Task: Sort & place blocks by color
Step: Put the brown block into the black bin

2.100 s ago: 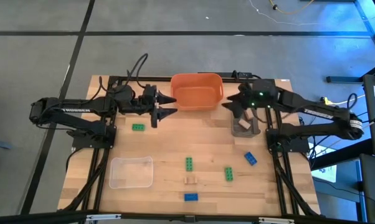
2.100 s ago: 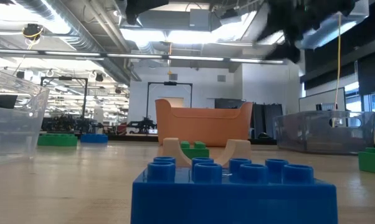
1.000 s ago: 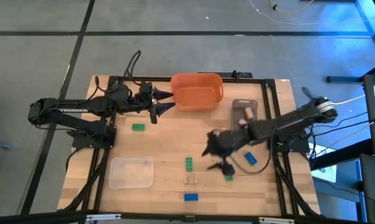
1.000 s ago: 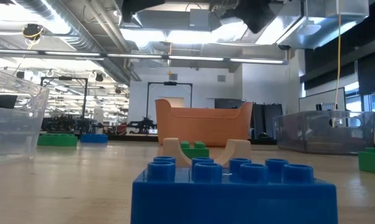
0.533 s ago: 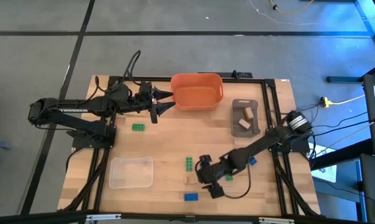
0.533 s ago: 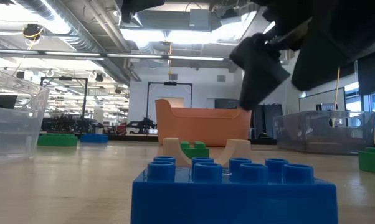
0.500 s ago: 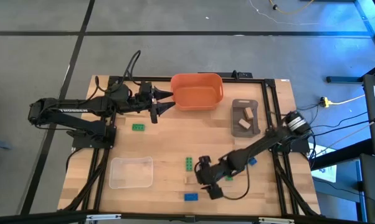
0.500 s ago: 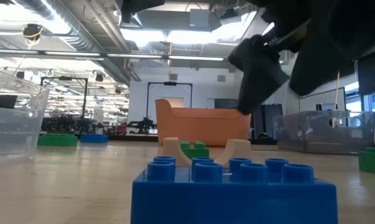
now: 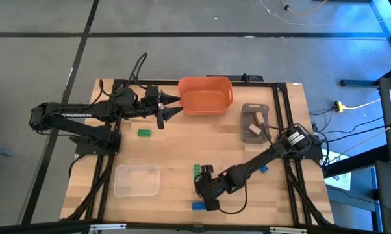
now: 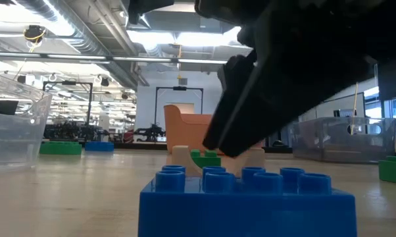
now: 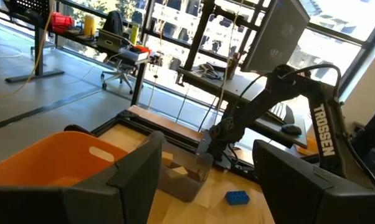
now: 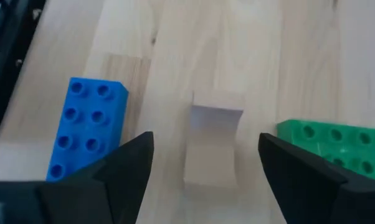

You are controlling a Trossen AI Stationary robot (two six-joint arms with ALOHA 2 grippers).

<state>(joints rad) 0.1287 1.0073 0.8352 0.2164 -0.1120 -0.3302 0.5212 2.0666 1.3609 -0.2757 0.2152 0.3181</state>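
My right gripper [image 9: 205, 188] [image 12: 205, 144] is open, low over the table's near middle. Its fingers stand on either side of a tan arch-shaped block [image 12: 212, 146] [image 10: 185, 155] without touching it. That block lies flat on the table between a blue block [image 12: 88, 127] [image 9: 199, 205] [image 10: 247, 204] and a green block [image 12: 334, 149] [image 9: 197, 170]. Another green block [image 9: 144, 132] lies on the left, and another blue block [image 9: 264, 169] [image 11: 237, 197] shows beside my right arm. My left gripper [image 9: 176, 107] [image 11: 206, 146] is open and waits beside the orange bowl.
The orange bowl [image 9: 205, 94] [image 11: 44, 162] sits at the far edge. A grey tray [image 9: 255, 122] [image 11: 181, 177] on the right holds two tan blocks. A clear tray [image 9: 136, 179] lies at the near left. My right arm [image 9: 260, 159] stretches slantwise across the near right of the table.
My right arm has swung from the table's right middle toward the near edge and the left. It has come down over the tan block between the green and blue blocks. The blocks and my left arm have stayed where they were.
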